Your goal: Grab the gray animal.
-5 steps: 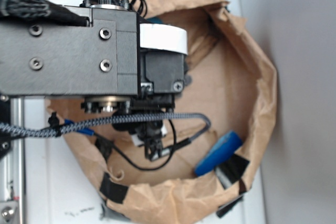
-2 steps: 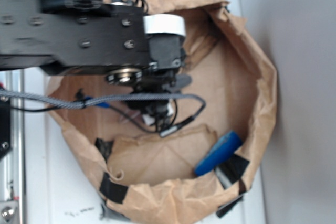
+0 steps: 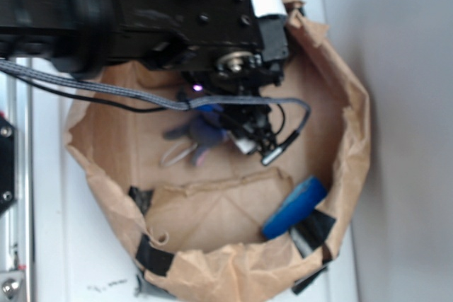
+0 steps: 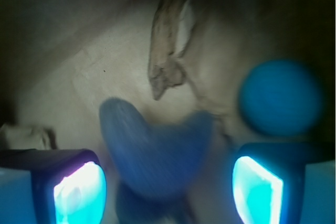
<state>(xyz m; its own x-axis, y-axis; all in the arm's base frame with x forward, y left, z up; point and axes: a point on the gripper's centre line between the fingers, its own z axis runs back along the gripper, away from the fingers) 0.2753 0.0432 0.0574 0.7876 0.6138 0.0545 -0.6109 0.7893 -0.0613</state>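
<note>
A: Hanging blurred betw. my fingertips, the gray animal (image 4: 157, 153) sits low in the wrist view, one floppy ear up-left. From outside it's a dark smear (image 3: 198, 136) just left of my gripper (image 3: 248, 136), over the floor of the paper bag (image 3: 354, 132).

B: Clamped on it or not?

A: Can't tell. My gripper (image 4: 168, 182) has one lit pad (image 4: 79, 190) left of the toy and one right, close to its sides, but contact is too blurred to call.

B: What's around it?

A: Teal-blue ball (image 4: 281, 97) up-right in the wrist view, apart from the toy. Blue oblong thing (image 3: 294, 208) leans at the bag's lower-right wall, black tape (image 3: 153, 254) on the rim.

B: Surface, room?

A: Crumpled brown paper under me, bag on a white tabletop (image 3: 92, 259). Gray wall (image 3: 410, 104) to the right.
</note>
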